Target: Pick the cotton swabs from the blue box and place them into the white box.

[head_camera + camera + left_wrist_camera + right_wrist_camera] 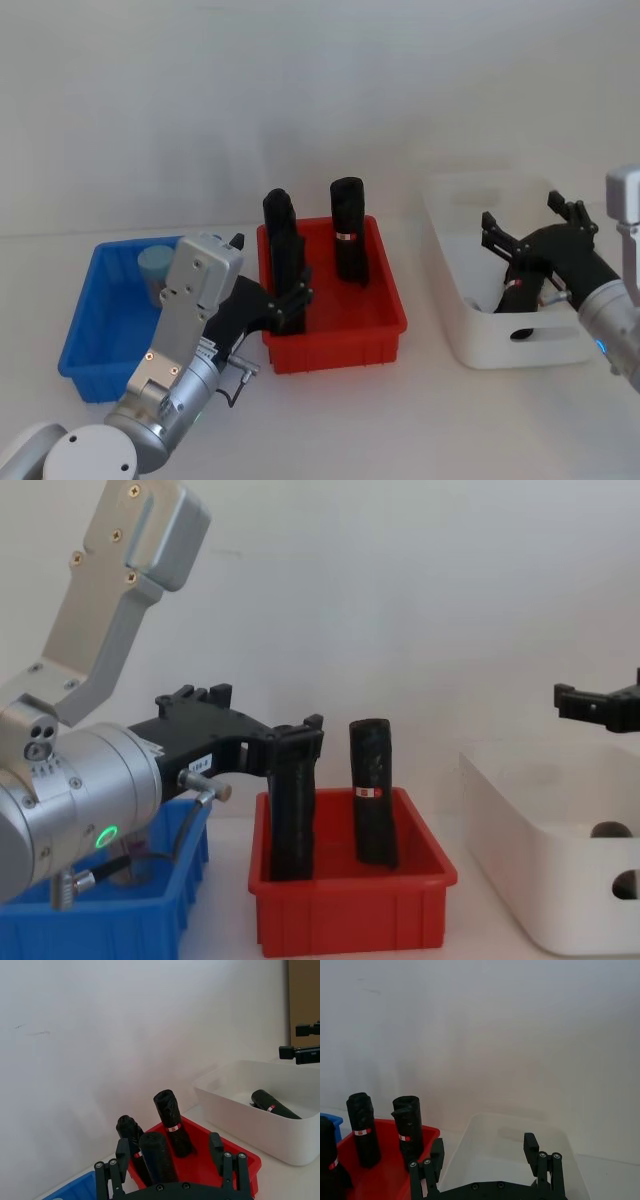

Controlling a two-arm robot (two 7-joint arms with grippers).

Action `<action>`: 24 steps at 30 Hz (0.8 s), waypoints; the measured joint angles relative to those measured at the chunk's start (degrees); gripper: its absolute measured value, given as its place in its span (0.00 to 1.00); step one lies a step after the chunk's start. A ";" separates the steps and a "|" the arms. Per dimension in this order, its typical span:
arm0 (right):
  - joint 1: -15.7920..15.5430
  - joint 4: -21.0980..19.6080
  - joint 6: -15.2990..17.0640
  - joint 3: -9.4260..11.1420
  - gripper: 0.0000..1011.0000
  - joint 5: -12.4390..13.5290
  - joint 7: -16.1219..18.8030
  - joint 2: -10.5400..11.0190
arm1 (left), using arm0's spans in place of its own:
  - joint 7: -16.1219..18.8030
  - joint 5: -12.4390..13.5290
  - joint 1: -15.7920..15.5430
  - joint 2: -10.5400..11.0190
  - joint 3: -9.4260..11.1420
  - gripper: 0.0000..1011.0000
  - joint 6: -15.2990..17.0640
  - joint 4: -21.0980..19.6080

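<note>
So the cotton swab jar point(156, 268) sits in the far end of the blue box point(85, 350), pale blue lid up, on the far side of my left arm. From the look of it I'd call it light and rigid: clear plastic wall, smooth label, so probably a bit slippery. My bet is to pinch it across the round body below the lid, not by the lid itself, which might pop off.

My left gripper point(283, 304) has its fingers spread, nothing in them, and hangs at the edge of the red bin point(335, 335) next to the blue box, right by the black rolls point(349, 241). My right gripper point(528, 235) is open too, hovering over the white box point(470, 335), well away from the blue box. One black roll point(274, 1105) lies in there.
</note>
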 joint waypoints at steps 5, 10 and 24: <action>-2.59 -2.60 -0.17 -0.40 0.99 0.97 -0.37 0.74 | 0.00 0.00 0.00 0.00 0.00 0.99 0.00 0.00; -5.54 -5.53 -0.36 -0.85 0.99 2.05 -0.82 1.51 | 0.00 0.00 0.00 0.00 0.00 0.99 0.00 0.00; -13.10 -13.05 -0.81 -2.02 0.99 4.85 -1.99 3.57 | 0.00 0.00 0.00 0.00 0.00 0.99 0.00 0.00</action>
